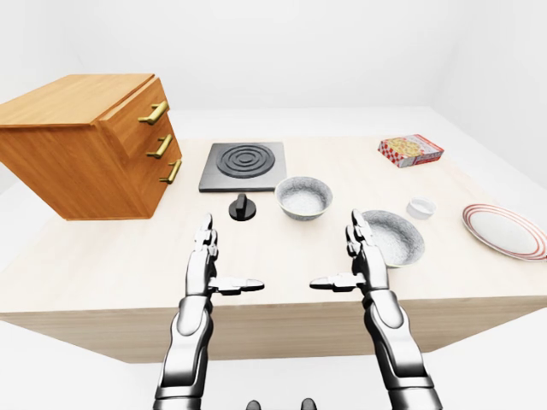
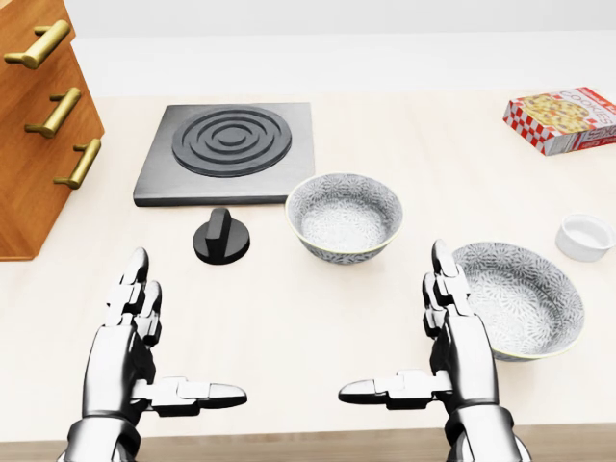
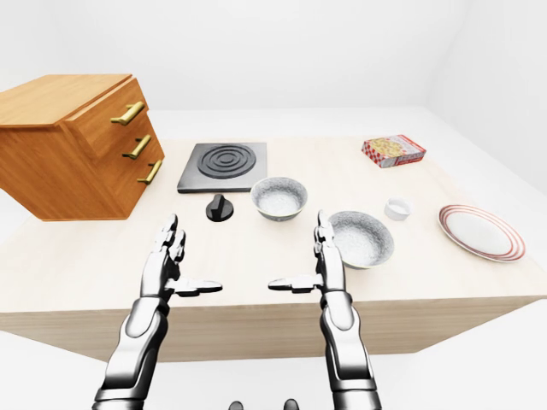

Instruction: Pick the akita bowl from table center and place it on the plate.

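Nothing of the task looked done yet: both hands were empty and the whole pick and place was left. The left hand (image 2: 135, 346) and the right hand (image 2: 452, 342) hovered over the near edge of the counter (image 2: 289, 318), palms facing each other, the fingers (image 2: 443, 279) stretched out and open, the thumbs pointing inward, gripping nothing. Two patterned bowls stood on the counter. The bowl (image 2: 345, 217) near the middle, just below the stove plate (image 2: 229, 149) in the head view and beside the black knob (image 2: 221, 238), was, in my judgement, the akita bowl; it was upright and appeared empty. The second bowl (image 2: 520, 296) stood just to the right of the right hand, also appearing empty, and the pictures alone could not say for sure which one was meant. A small white cup (image 2: 584, 237) beside it showed nothing inside. The plate (image 1: 506, 231), white with a red rim, lay at the far right of the counter, well apart from both bowls, with nothing on it. A food box (image 1: 411, 150) and a wooden drawer cabinet (image 1: 85, 145) were also there
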{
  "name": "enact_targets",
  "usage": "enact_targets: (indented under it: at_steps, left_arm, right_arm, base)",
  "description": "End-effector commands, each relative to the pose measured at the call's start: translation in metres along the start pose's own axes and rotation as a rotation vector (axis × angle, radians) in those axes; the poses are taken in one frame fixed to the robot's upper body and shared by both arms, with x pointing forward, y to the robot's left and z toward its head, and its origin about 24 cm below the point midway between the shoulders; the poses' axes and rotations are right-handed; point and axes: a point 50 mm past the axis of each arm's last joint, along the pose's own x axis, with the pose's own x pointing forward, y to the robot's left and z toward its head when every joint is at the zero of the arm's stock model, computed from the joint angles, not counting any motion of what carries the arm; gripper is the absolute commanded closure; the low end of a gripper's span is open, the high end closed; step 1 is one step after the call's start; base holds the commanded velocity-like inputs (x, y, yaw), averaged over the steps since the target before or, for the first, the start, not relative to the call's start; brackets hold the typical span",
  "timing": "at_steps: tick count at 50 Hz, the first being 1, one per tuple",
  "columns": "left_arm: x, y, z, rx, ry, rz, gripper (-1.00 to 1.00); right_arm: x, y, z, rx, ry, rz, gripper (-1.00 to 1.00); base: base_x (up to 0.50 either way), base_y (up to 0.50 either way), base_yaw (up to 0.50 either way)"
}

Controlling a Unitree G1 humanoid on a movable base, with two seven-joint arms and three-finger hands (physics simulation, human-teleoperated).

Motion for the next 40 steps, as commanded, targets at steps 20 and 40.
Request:
enact_targets:
  at_steps: [20,40]
  left_arm:
    - [0.015,0.011,0.038,0.013,-0.1,-0.022,-1.0]
    - [0.025,0.012,0.105,0.063,-0.366,-0.063,-1.0]
  right_arm:
    - [0.008,-0.005,0.017,-0.065,-0.017,-0.01,-1.0]
    - [0.017,0.002,0.086,-0.039,-0.303,0.009,-1.0]
  base:
    - [0.0,0.0,0.0]
    - [0.0,-0.09,0.0]
